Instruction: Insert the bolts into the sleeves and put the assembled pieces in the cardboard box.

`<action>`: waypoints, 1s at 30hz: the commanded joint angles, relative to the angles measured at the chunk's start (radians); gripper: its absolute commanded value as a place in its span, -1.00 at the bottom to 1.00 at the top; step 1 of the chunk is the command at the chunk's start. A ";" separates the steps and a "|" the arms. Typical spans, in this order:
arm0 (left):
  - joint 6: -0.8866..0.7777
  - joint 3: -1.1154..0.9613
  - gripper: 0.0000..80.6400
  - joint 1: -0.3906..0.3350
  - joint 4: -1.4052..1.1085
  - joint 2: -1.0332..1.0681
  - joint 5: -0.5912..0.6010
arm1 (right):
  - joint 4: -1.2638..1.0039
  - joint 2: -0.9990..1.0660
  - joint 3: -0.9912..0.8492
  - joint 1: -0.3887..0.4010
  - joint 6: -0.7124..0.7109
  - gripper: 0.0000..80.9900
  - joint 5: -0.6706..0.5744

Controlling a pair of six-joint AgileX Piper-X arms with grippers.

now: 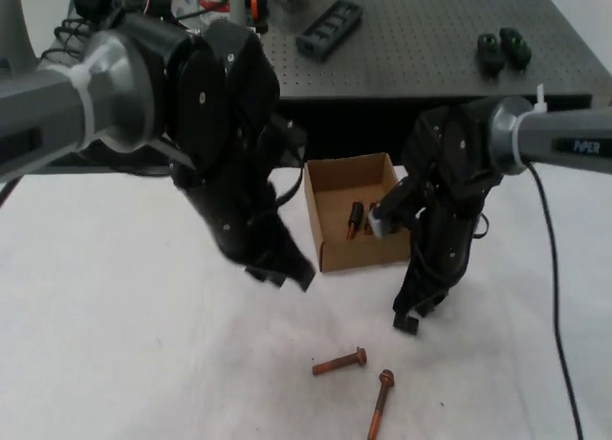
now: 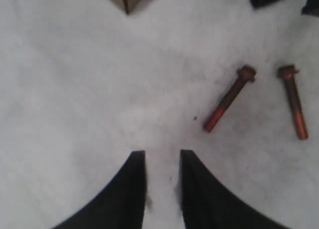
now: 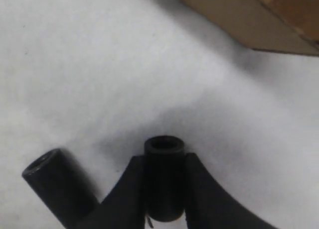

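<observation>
**High view**
- Left gripper [image 1: 284, 271]: hangs above the white cloth [image 1: 143, 363], just beside the cardboard box [image 1: 363, 251].
- Right gripper [image 1: 413, 316]: low over the cloth at the box's other front corner.
- Box contents: one assembled piece [image 1: 355, 220] lies inside. A second seems to lie beside it, partly hidden by the right arm.
- Bolts: one bolt [image 1: 339, 362] and another bolt [image 1: 381, 402] lie loose on the cloth, in front of the box.
- Background: a black tray [image 1: 330, 27] sits well apart on the bench [image 1: 430, 72].

**Left wrist view**
- Left gripper [image 2: 162, 159]: fingers a little apart with nothing between them, over bare cloth.
- Bolts: both lie beyond the fingertips, near each other but not touching.

**Right wrist view**
- Right gripper [image 3: 164, 162]: clamped on a sleeve [image 3: 164, 145] whose open bore faces outward past the fingertips.
- Loose sleeve [image 3: 55, 186]: lies on the cloth just beside one finger.

**Risks (judgement)**
- Knock: the loose sleeve lies so close to the right gripper that a sideways move could set it rolling.
- Disturbance: taking one bolt could nudge its neighbour.
- Jam: a bolt brought in off-line to the bore could bind, or push the sleeve out of the grip.
- Collision: both arms work close beside the box.

**Count**
- Bolts, loose: two.
- Sleeves, unfilled: two, one gripped and one on the cloth.
- Assembled pieces in the box: at least one, a second uncertain.
- Boxes: one.
</observation>
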 commanded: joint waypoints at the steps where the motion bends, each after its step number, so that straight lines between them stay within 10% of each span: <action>1: 0.077 -0.002 -0.55 -0.008 -0.196 -0.010 0.134 | 0.005 -0.089 0.011 -0.042 0.104 -0.99 -0.117; 11: 0.158 -0.042 -0.23 -0.132 -0.256 0.164 0.150 | -0.077 -0.482 0.378 -0.167 0.255 -0.99 -0.340; 30: 0.361 -0.215 -0.19 -0.198 -0.089 0.428 0.007 | -0.094 -0.748 0.609 -0.180 0.270 -0.99 -0.345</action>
